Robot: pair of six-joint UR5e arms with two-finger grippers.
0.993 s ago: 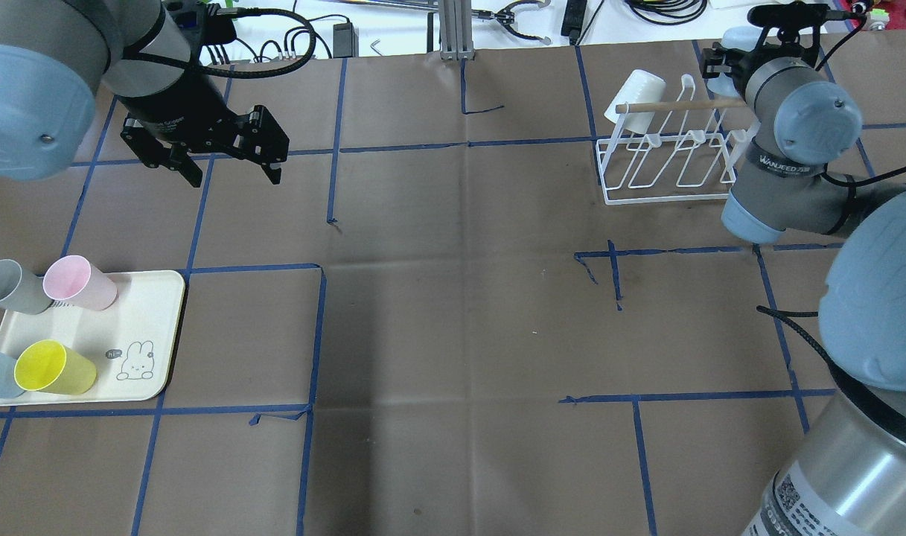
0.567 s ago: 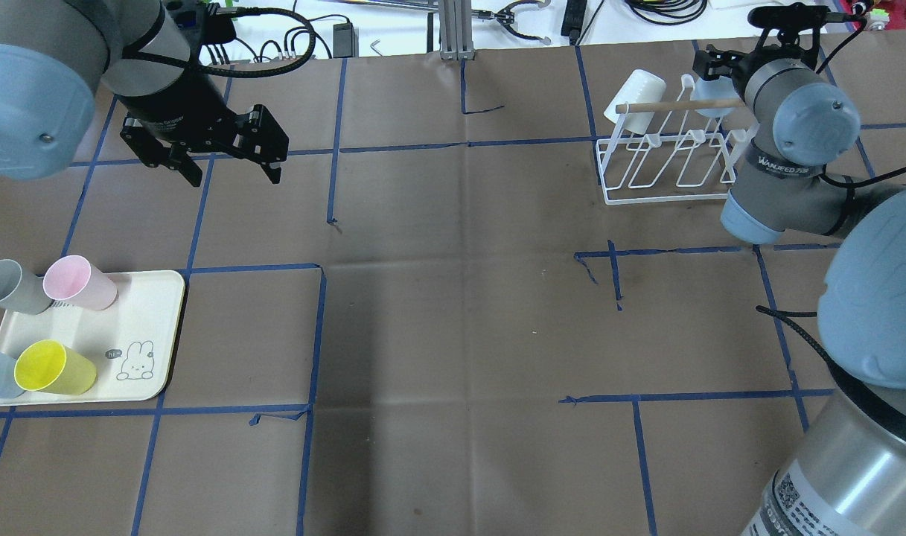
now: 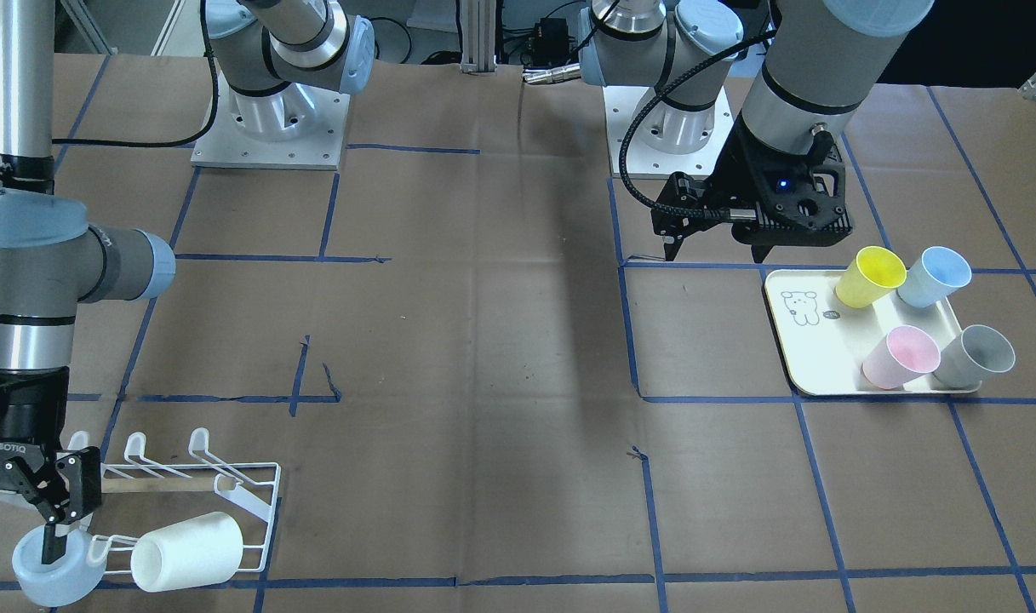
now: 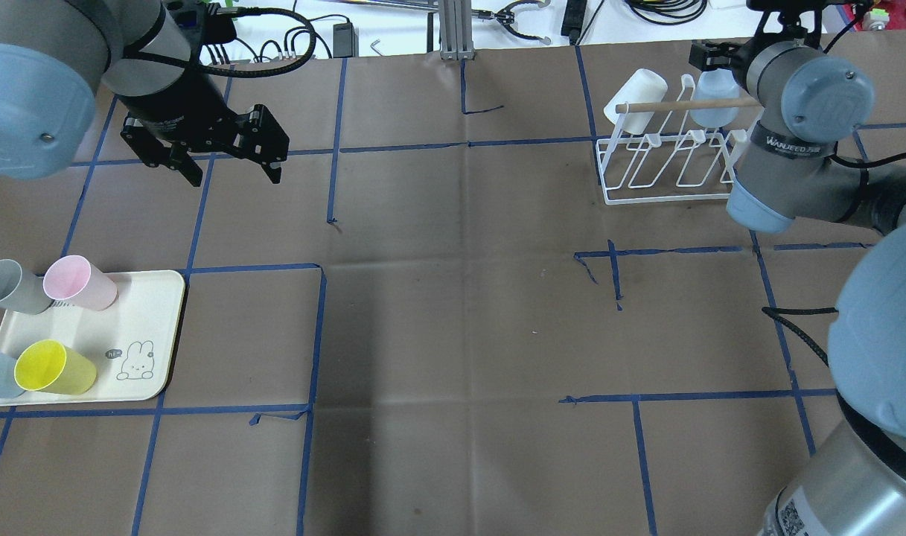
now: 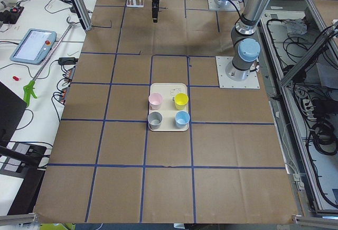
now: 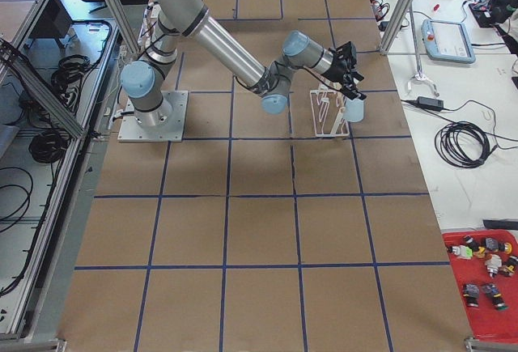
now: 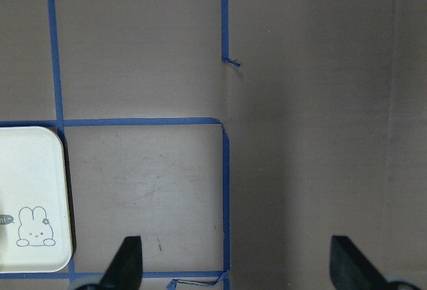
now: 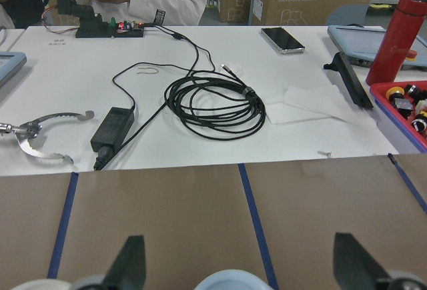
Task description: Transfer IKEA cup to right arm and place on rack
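The pale blue IKEA cup [image 4: 709,104] rests at the far right end of the white wire rack [image 4: 668,160], just behind its wooden dowel. In the front view this cup [image 3: 54,570] sits beside a white cup [image 3: 186,552] lying on the rack [image 3: 186,477]. My right gripper [image 3: 62,519] hovers over the blue cup. The right wrist view shows the gripper [image 8: 240,267] open, fingers spread well clear of the cup rim [image 8: 230,280]. My left gripper [image 4: 233,167] hangs open and empty above the table's left side, also seen in its wrist view [image 7: 237,270].
A cream tray [image 4: 125,350] at the front left holds yellow, pink, grey and blue cups standing on it. Cables, tools and a person's hands are on the white bench beyond the table's far edge [image 8: 220,103]. Brown paper with blue tape lines covers the table.
The right arm carried the pale blue cup from behind the rack's right end down onto the rack by the dowel, and its wrist has shifted up and right. The left arm has not moved.
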